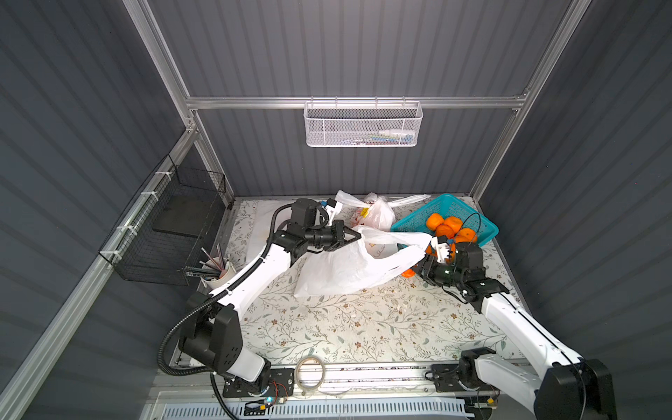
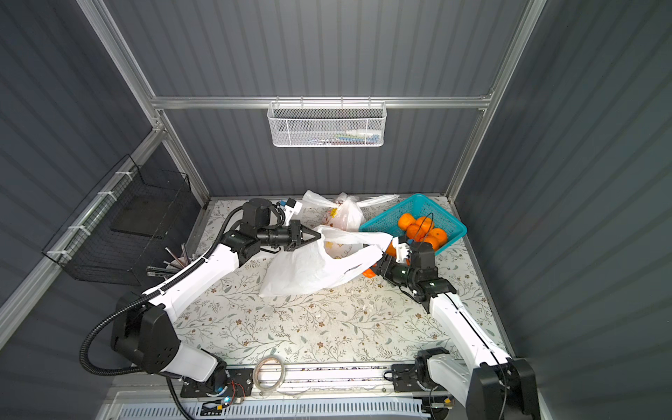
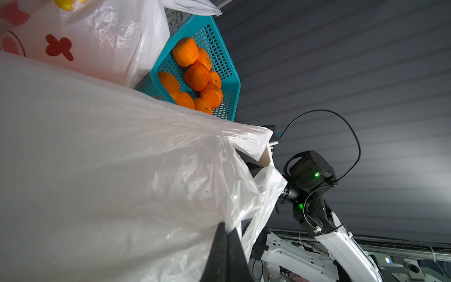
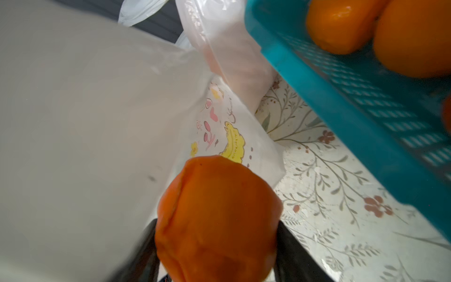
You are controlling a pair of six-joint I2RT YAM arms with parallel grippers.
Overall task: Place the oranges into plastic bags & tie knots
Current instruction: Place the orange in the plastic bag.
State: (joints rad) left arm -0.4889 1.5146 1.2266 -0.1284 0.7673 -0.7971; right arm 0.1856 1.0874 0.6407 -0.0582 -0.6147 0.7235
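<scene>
Bag (image 4: 102, 117) print: yellow flower, pink shapes; lettering on flower too blurred to read. Right wrist view alone shows right gripper (image 4: 219, 246) jaws well apart, clamped on orange (image 4: 217, 207) at bag mouth; in top views bag mostly hides it. Left gripper (image 1: 358, 236) jaws together, pinching bag rim, lifted. Other oranges (image 1: 449, 225) in basket (image 1: 411, 218); second bag (image 1: 380, 214) behind.

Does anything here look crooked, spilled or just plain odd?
Only the teal basket: it sits diagonally in the far corner, its oranges bunched toward one side. Nothing looks damaged.
</scene>
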